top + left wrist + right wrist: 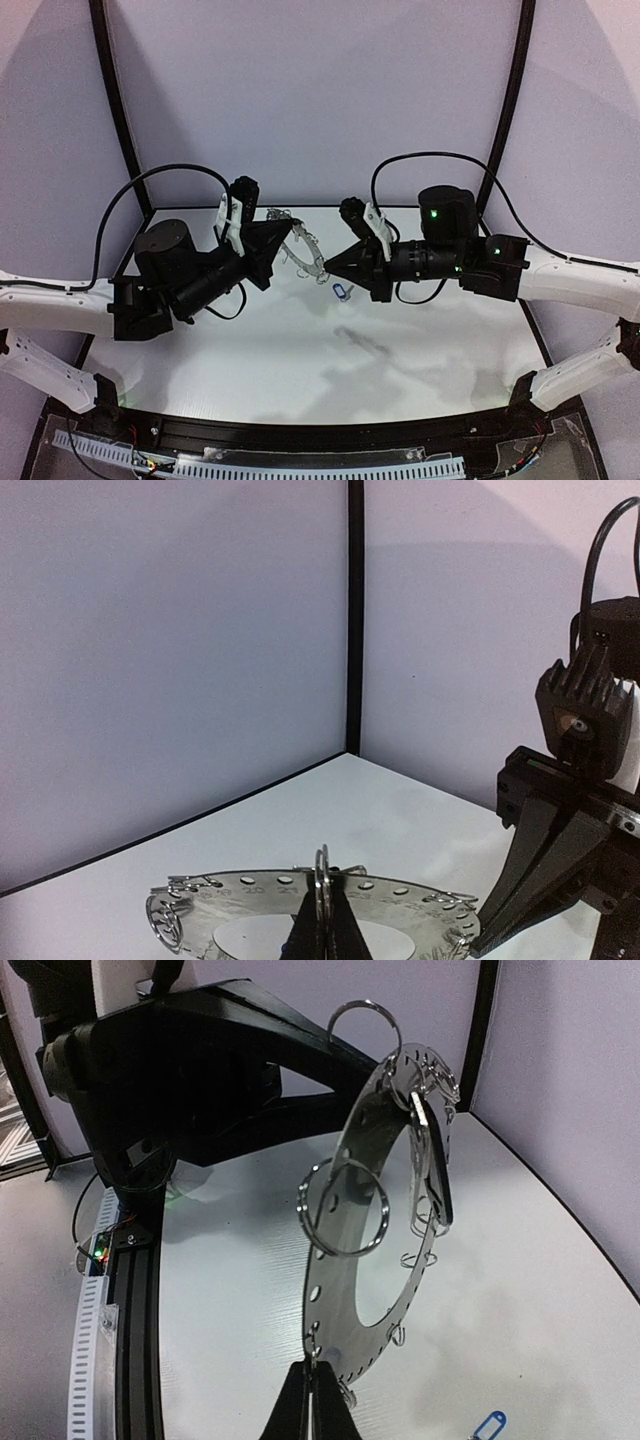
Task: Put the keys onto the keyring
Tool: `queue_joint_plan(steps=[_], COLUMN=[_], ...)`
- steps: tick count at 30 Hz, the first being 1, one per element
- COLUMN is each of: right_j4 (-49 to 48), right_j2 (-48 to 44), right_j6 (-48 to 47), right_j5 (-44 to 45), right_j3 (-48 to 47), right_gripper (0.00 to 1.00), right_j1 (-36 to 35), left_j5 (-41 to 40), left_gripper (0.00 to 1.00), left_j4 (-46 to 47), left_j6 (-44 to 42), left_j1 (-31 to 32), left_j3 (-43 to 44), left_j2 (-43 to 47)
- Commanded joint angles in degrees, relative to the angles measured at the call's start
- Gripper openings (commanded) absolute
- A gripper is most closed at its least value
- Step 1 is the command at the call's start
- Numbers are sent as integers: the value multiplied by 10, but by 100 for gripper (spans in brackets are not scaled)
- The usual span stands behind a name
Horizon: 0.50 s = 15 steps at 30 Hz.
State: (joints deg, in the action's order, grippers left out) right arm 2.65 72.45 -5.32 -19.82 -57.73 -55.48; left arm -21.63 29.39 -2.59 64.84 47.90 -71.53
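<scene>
while the white worktop [300, 350] lies smooth and matt under both arms, we see pale wall panels [170, 660] closing it in, joined by a thin black corner post [354, 610]. black cables [430, 158] loop above the arms. from the right wrist, the dark bulk of the left arm blocks the upper left behind the ring. from the left wrist, the right arm's black body fills the right edge.

the keyring [332, 1280] is held in the air between the two arms, clear of the worktop. it is a flat grey metal disc with a large round hole, small punched holes along its rim and thin silver wire loops hanging from them, some of them wider split rings. a key with a black head [436, 1175] seems to hang against the ring near its upper part. the blue-tagged key [340, 291], a small glossy plastic oval, lies on the worktop below the right arm, apart from the ring.

the left claw [322, 908] has its fingers drawn together, pinching the disc's rim. the right claw [313, 1372] is likewise closed to a narrow wedge, gripping the rim on the opposite side.
</scene>
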Motion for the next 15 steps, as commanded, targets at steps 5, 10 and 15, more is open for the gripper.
queue_joint_plan(steps=[5,10,15], right_j4=[-19,-56,-79], right_j2=[1,-8,-17], right_j6=[15,51,53], right_j5=[-24,-68,-46], right_j3=[-26,-20,-6], right_gripper=[0,0,0], right_j1=[-4,-4,-4], left_j5=[-6,-14,7], left_gripper=[2,37,71], left_j4=[-5,-22,-37], left_j6=[-8,10,39], left_j1=[0,0,1], left_j3=[10,-1,-26], left_j2=[7,12,49])
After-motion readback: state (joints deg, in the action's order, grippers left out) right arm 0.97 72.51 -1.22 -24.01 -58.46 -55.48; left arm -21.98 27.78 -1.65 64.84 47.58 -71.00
